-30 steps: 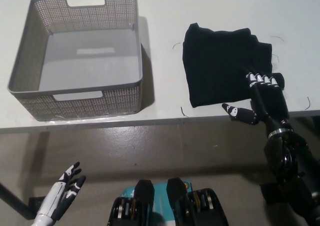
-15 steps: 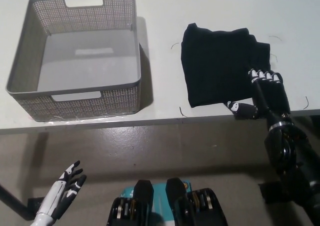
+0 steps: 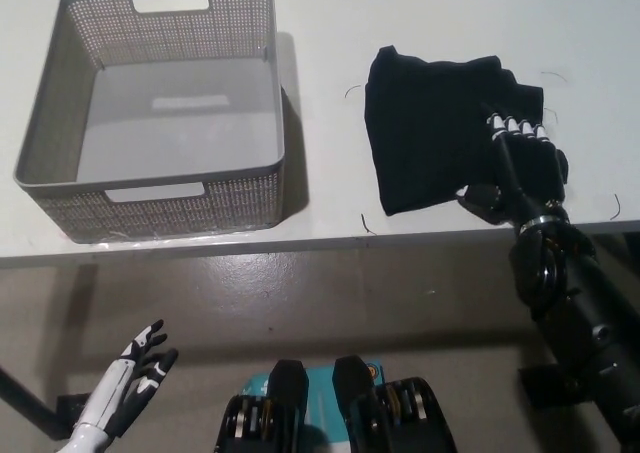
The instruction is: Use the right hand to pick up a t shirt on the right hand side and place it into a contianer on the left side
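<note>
A folded black t-shirt lies on the white table, right of the middle. My black right hand rests on the shirt's near right corner, its fingers curled down into the cloth and its thumb tucked under the near edge, pinching the fabric. The shirt still lies on the table. A grey perforated basket stands on the left, with nothing in it. My white left hand hangs low at the lower left, below the table, fingers apart and holding nothing.
The table's front edge runs across the middle of the picture, with floor below it. A bare strip of table separates the basket from the shirt.
My right hand has moved up onto the shirt's near right corner and closed; the thumb, spread out to the left before, now tucks under the cloth. The shirt's near edge has kept its shape.
</note>
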`<state>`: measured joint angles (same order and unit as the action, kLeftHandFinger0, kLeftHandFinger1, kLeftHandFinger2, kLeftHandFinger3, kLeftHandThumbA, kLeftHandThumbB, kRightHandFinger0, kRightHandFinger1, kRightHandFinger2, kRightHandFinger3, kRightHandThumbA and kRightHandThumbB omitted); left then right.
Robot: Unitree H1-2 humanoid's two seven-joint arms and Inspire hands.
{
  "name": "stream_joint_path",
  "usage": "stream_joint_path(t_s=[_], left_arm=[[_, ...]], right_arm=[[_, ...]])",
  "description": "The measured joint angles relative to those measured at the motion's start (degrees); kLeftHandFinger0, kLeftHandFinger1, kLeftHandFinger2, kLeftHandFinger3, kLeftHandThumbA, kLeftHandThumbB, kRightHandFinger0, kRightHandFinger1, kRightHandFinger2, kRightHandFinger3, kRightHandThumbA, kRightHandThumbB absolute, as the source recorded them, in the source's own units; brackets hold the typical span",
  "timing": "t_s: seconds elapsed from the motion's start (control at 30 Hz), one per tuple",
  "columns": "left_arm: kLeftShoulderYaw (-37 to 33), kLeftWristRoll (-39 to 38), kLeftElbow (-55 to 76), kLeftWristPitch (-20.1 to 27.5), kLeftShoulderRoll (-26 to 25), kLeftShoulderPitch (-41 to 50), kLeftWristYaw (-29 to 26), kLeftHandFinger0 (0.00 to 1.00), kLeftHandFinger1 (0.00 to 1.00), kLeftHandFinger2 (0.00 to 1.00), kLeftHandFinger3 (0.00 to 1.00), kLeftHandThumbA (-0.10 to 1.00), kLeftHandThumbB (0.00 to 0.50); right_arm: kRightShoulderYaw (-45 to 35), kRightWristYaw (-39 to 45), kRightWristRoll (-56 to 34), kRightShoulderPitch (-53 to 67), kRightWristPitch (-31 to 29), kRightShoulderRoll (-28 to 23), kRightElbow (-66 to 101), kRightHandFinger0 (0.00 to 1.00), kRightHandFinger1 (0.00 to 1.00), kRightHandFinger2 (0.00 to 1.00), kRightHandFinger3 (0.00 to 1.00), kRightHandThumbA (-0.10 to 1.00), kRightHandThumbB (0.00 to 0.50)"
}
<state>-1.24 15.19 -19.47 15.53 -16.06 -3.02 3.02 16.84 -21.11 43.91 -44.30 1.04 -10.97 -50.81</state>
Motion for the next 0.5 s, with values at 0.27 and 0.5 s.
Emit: stream_joint_path(t_s=[0.27,0.5], left_arm=[[0.01,-0.02,0.01,-0.41,0.01,0.03,0.15,0.86,0.86,0.96,1.00,0.98,0.431],[0.01,0.02,0.46,-0.56,0.01,0.03,0.16,0.84,0.85,0.95,1.00,0.98,0.429]], right_arm=[[-6.03,-6.53,-4.95,0.14,-7.69,2.26,-4.52,0.28,0.35,0.48,0.77,-0.10,0.106],[-9.70,-10.26,-9.05,0.11,-13.97,2.47,-5.43,0.38,0.47,0.62,0.77,-0.10,0.128]])
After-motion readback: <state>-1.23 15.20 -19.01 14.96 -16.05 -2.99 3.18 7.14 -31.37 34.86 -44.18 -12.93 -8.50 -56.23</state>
